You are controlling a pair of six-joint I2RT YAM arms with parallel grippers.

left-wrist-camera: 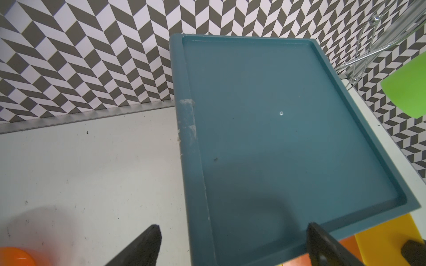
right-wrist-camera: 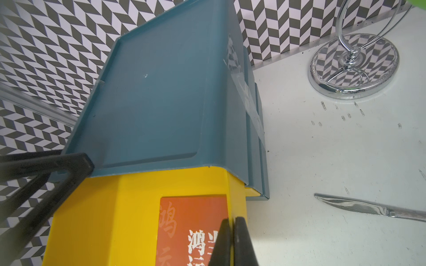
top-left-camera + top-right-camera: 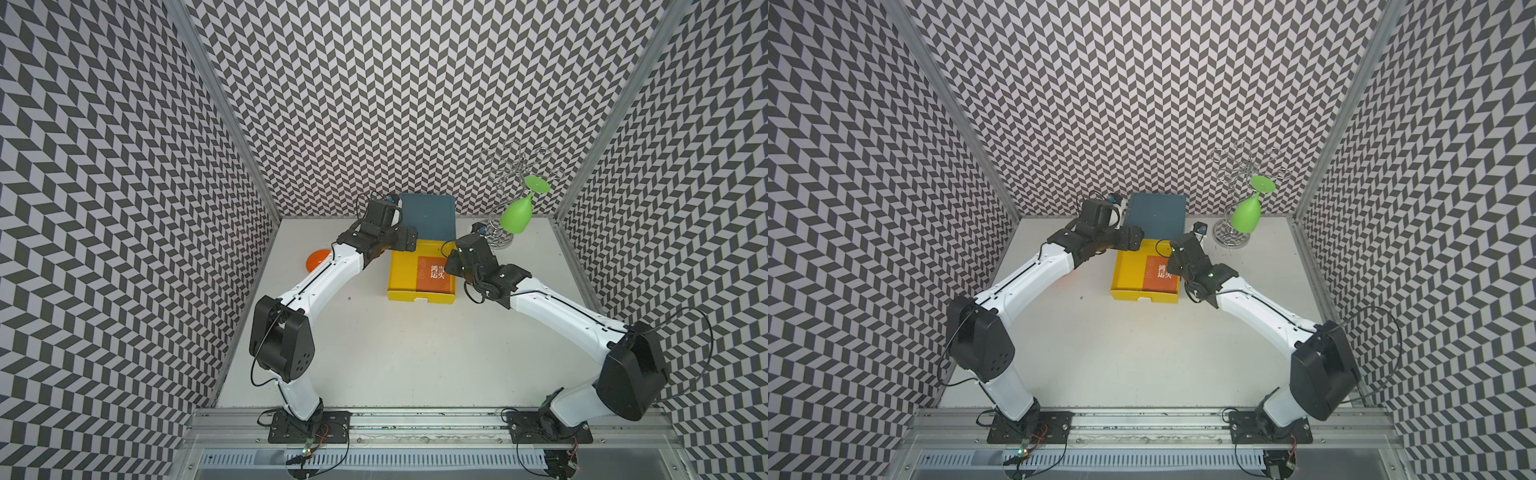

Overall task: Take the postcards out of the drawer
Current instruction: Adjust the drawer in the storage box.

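The postcards lie in the open yellow drawer. Only the orange one shows, flat on the right half of the floor, and I cannot tell whether others lie under it. Well left of the left fingers, an orange bowl rests on the bench, out of the way. The left fingers are spread wide and hold nothing, astride the front left corner of the teal cabinet, probably to steady it. The right fingers are pressed together on the top edge of the drawer's right wall. Right of them are a knife and a chrome rack holding a green glass.
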